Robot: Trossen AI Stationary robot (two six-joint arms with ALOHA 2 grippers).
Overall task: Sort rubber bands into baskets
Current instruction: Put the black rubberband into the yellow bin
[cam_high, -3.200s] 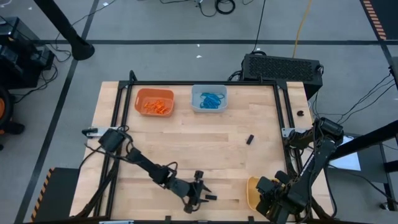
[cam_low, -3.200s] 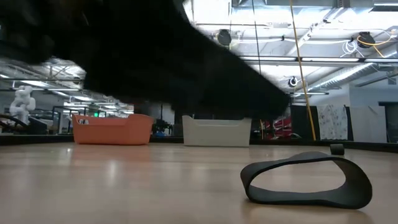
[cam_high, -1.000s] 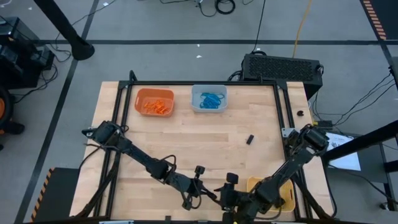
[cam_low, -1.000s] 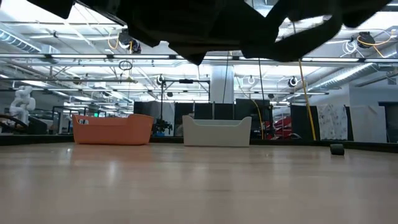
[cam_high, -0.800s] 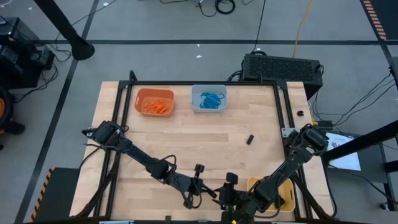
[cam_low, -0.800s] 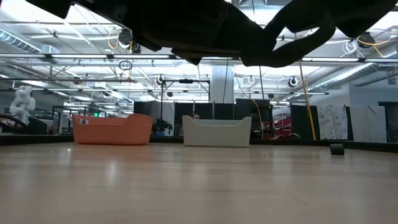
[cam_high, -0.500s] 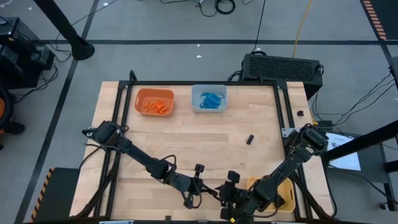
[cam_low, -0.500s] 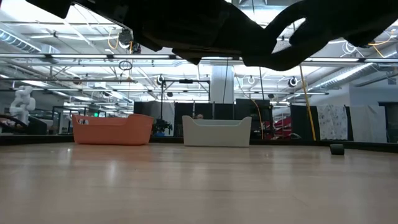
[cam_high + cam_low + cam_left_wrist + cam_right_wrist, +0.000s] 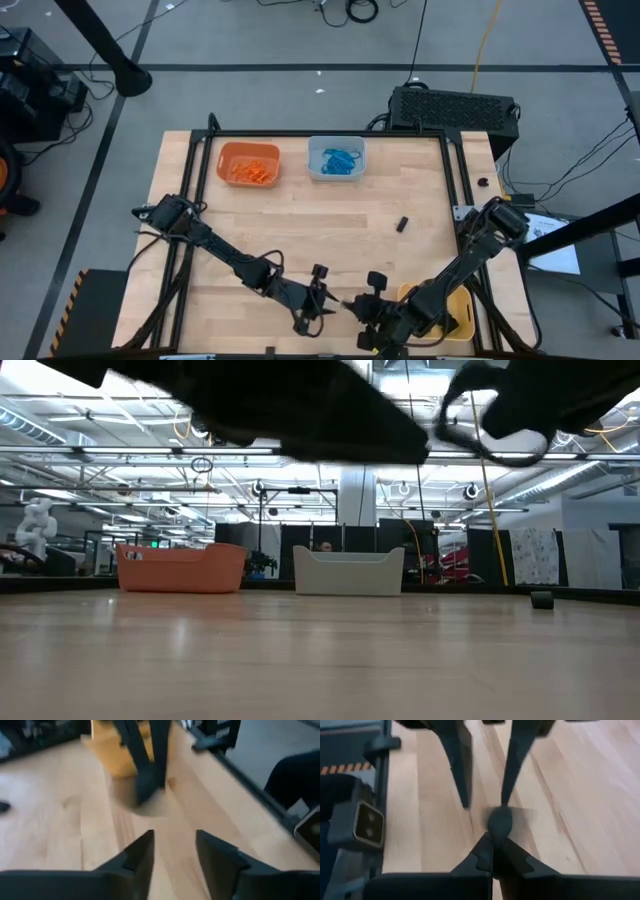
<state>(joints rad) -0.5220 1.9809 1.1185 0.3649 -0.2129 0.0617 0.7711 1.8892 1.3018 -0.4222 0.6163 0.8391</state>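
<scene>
My right gripper point(image 9: 354, 308) is shut on a black rubber band point(image 9: 499, 822) near the table's near edge. The band shows as a thin dark loop point(image 9: 497, 461) in the low view. My left gripper point(image 9: 334, 304) is open and empty, its fingertips facing the right gripper's a short way off. The yellow basket point(image 9: 459, 318) stands at the near right, partly under my right arm. The orange basket point(image 9: 247, 165) holds orange bands and the blue-grey basket point(image 9: 337, 158) holds blue bands; both stand at the far edge. A small black block point(image 9: 402, 224) lies on the table. My right gripper pinches the black rubber band point(image 9: 498, 826) at the free ends of its two shut fingers. The fingers slant down and point toward the table's left. The band is lifted clear of the table and sticks out ahead of the fingertips as a loop.
Black frame rails point(image 9: 455, 190) run along the table's edges. Bare wood lies between the far baskets and the grippers. The small black block also shows in the low view point(image 9: 541, 600).
My right gripper has drawn a little toward the table's right edge, away from my left gripper, carrying the black band. In the low view the two dark grippers have parted and the band's loop now shows by itself.
</scene>
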